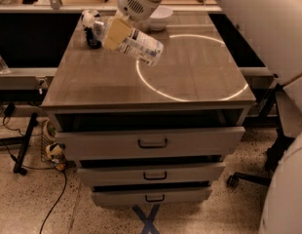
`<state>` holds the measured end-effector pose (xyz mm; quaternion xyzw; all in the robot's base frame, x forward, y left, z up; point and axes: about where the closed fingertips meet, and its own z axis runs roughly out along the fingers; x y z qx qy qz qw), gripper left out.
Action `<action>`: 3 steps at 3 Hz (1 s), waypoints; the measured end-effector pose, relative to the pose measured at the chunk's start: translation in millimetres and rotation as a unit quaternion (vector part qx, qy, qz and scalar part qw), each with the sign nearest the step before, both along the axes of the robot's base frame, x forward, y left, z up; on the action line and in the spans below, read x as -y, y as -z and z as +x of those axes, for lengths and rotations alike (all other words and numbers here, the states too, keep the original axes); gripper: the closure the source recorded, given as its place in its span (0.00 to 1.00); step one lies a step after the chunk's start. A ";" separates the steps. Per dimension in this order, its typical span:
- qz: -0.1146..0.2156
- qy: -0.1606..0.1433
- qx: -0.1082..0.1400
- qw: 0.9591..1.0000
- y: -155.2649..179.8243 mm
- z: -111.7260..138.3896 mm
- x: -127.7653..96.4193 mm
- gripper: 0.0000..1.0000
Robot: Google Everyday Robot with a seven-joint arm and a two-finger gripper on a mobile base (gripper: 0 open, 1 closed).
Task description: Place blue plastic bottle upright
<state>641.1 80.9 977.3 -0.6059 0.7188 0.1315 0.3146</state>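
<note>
The blue plastic bottle (142, 45) is a clear bottle with a white label. It hangs tilted above the back left part of the cabinet top (190, 82), white cap end up and to the left, base down and to the right. My gripper (117, 34) is shut on the bottle near its neck, with a pale yellow finger pad (116, 32) across it. The bottle touches nothing else. The white arm reaches in from the upper right.
A short dark soda can (92, 39) stands at the back left of the top, partly hidden behind the bottle's cap end. A white bowl (160, 14) sits at the back middle. Below are three drawers (152, 143). Cables lie on the floor at left.
</note>
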 end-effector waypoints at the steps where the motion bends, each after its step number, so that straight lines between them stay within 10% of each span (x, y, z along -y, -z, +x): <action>1: 0.142 -0.085 -0.017 0.986 -38.4 -15.2 -10.3 1.00; 2: 0.250 -0.127 -0.014 0.960 -64.8 -25.7 -7.2 1.00; 3: 0.270 -0.140 -0.019 0.952 -71.9 -33.2 -12.2 1.00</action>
